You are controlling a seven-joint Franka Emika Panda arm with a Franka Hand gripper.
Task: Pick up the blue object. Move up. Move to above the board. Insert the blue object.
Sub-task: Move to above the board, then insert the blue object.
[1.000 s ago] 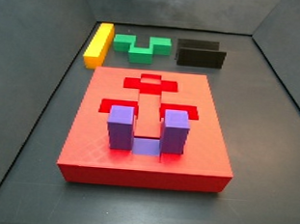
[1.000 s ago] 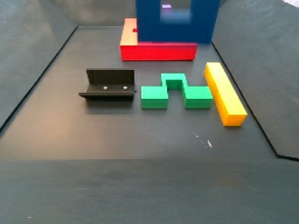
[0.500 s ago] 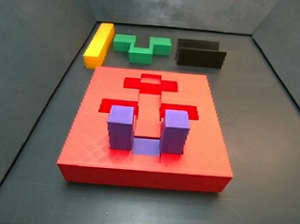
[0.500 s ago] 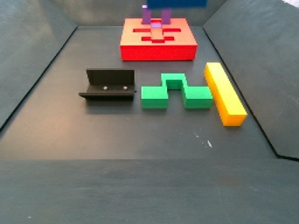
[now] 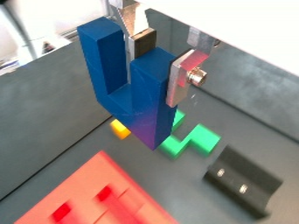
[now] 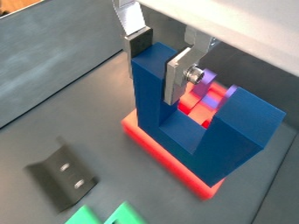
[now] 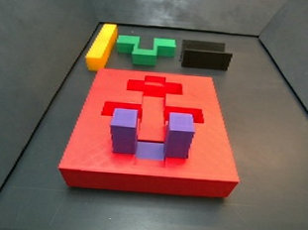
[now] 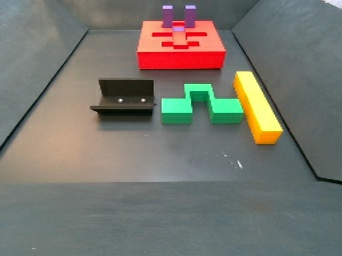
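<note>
Missing from side views: gripper

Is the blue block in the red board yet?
No. The gripper holds the blue object in the air; the board lies below it.

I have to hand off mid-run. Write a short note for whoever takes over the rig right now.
Gripper: shut on the blue object, seen only in both wrist views; the arm is out of both side views.
Blue object: held in the air.
Board: on the floor, with a purple block already seated in it.
Done: pick-up and lift.
Left: line up over the board's free recess, then insert.
</note>
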